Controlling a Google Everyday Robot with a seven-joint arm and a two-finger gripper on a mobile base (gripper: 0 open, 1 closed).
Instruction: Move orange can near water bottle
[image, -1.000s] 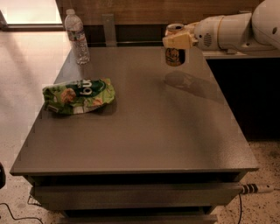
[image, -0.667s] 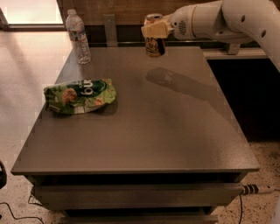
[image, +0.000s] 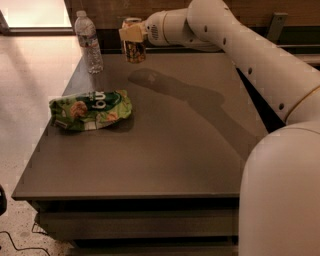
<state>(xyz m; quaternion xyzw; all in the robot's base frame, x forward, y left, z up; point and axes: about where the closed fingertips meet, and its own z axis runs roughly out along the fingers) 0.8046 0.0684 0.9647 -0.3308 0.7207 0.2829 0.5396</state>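
The grey desk (image: 165, 165) fills most of the view, and the white arm (image: 250, 55) reaches over its far side from the right. A green snack bag (image: 91, 109) lies flat near the left edge. The water bottle (image: 88, 42) stands upright at the far left corner. The orange can (image: 134, 47) hangs above the desk just right of the bottle, not touching it. The claw (image: 132, 34) is closed around the can's upper part.

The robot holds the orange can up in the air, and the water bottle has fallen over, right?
No: the camera view shows the slim clear plastic water bottle standing upright on the grey table, back left. The gripper, over the table's back edge, does hold the small orange-gold metal can in the air.
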